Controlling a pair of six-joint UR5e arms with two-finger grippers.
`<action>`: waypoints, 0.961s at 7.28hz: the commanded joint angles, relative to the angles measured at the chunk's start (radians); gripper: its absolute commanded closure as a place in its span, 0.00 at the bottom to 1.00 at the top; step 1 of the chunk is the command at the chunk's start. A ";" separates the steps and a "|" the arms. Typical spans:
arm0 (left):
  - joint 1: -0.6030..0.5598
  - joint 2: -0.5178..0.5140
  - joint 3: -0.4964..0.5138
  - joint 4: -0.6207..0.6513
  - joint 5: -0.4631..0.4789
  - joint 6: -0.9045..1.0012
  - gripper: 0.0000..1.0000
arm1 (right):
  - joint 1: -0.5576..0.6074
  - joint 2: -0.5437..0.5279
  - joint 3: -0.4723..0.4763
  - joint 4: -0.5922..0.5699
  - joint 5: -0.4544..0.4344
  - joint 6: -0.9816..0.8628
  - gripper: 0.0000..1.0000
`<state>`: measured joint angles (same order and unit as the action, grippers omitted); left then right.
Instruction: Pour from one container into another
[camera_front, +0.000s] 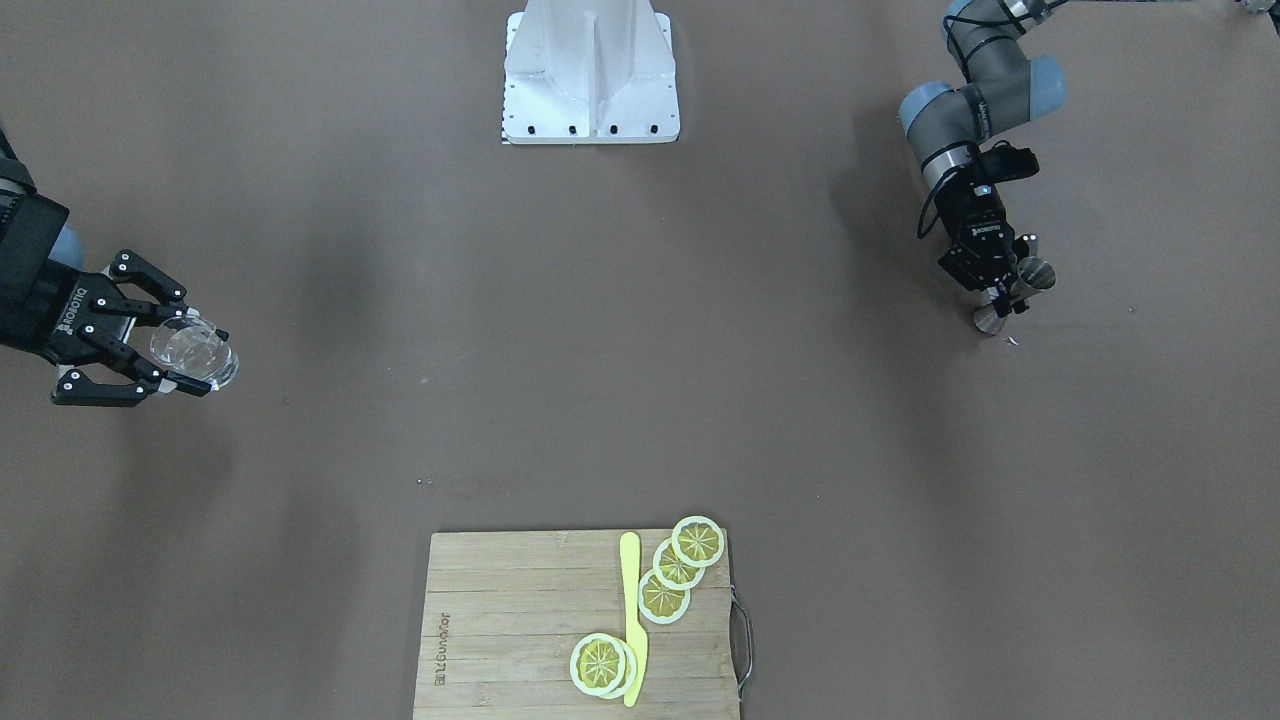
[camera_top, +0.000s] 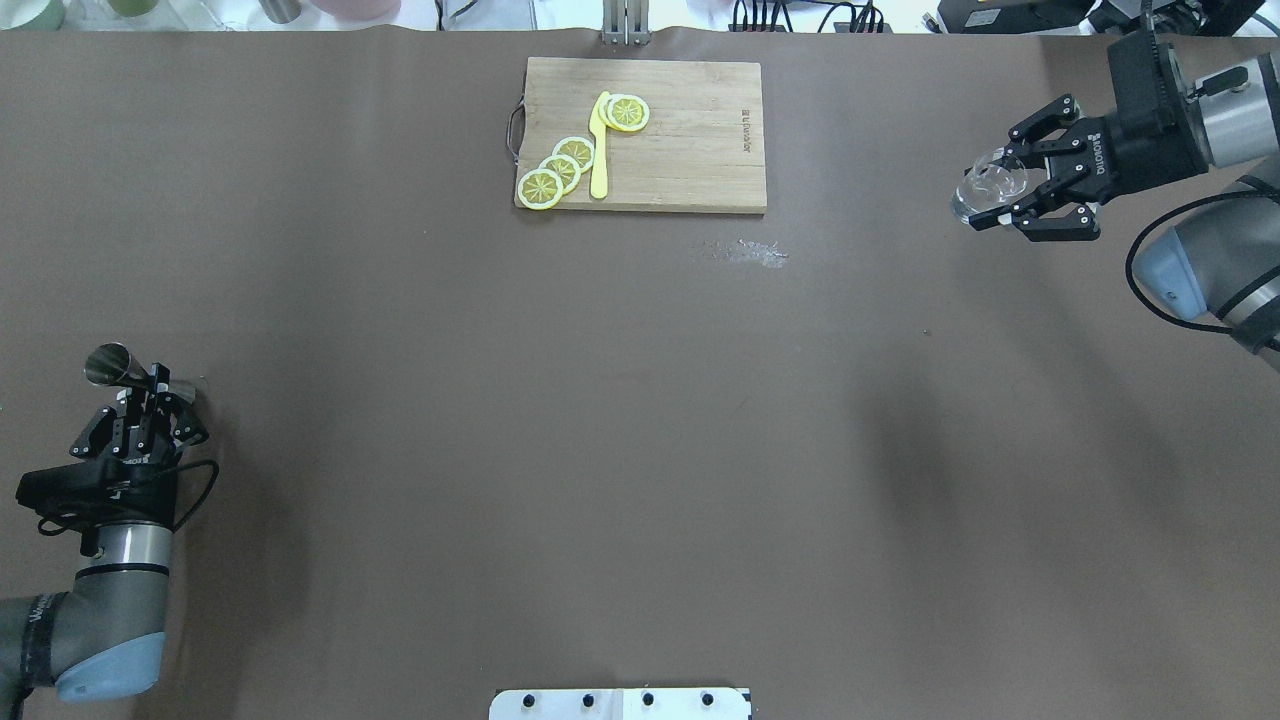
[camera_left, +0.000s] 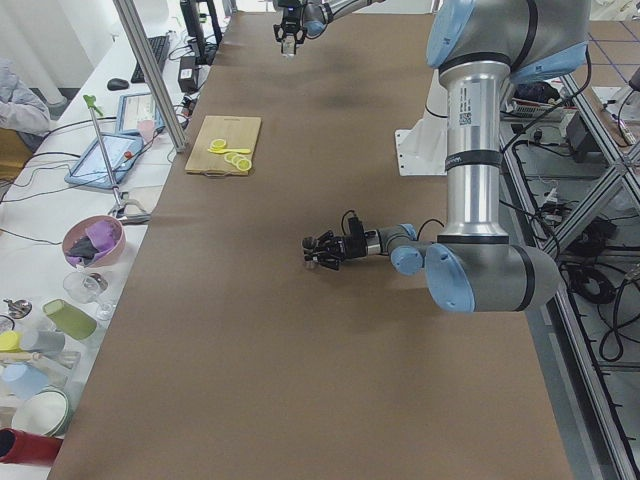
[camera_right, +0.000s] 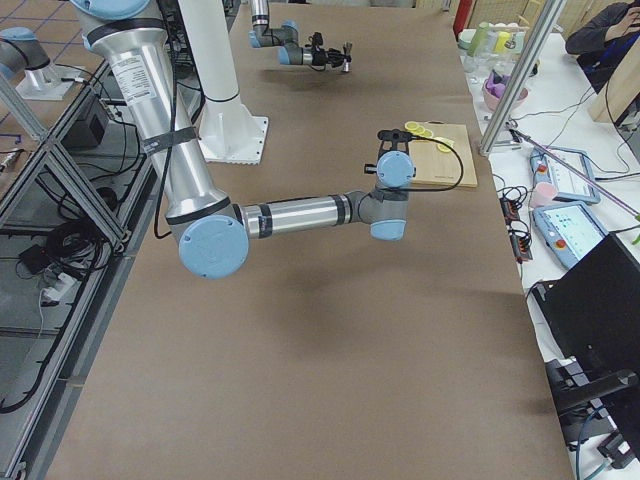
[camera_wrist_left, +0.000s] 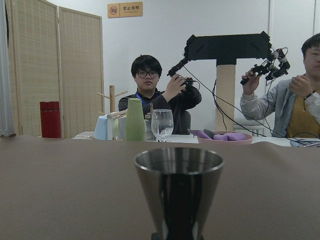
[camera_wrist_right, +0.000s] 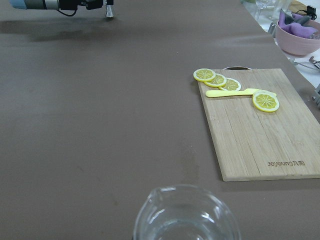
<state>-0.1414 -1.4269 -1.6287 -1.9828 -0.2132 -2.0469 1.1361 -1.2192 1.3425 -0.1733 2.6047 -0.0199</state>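
Overhead view, 12 o'clock taken as away from the robot.

Left gripper (camera_top: 150, 385): at the 9 o'clock edge of the surface (camera_top: 640, 450), pointing to 12 o'clock. Its fingers are closed on the narrow waist of the jigger (camera_wrist_left: 179, 190). The left wrist view shows the jigger's long axis upright and its mouth up. Contents cannot be seen. Whether its base rests on the surface cannot be told.

Right gripper (camera_top: 990, 197): near the 2 o'clock corner, pointing to 9 o'clock. Its fingers are spread wide and grip both sides of the glass (camera_wrist_right: 185, 215), which is held tilted in the air, rim angled up, and looks empty.

Governing relation: the glass lies at roughly 3 o'clock from the jigger, a shade towards 2, and well apart from it across nearly the full surface. Neither arm is near the other's vessel. In my judgement no pour is possible until this gap is closed.

Cutting board (camera_top: 690, 140) at 12 o'clock: not in the direct line.
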 joint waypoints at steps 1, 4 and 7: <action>-0.003 0.002 -0.081 -0.007 0.003 0.188 1.00 | -0.001 0.000 0.033 -0.029 0.000 0.000 1.00; -0.004 -0.053 -0.180 -0.229 -0.098 0.494 1.00 | -0.012 -0.003 0.104 -0.090 0.002 0.000 1.00; -0.004 -0.233 -0.178 -0.327 -0.101 0.968 1.00 | -0.025 -0.003 0.170 -0.170 0.000 -0.002 1.00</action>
<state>-0.1457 -1.6030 -1.8024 -2.2402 -0.3104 -1.1943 1.1180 -1.2225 1.4813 -0.3077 2.6053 -0.0203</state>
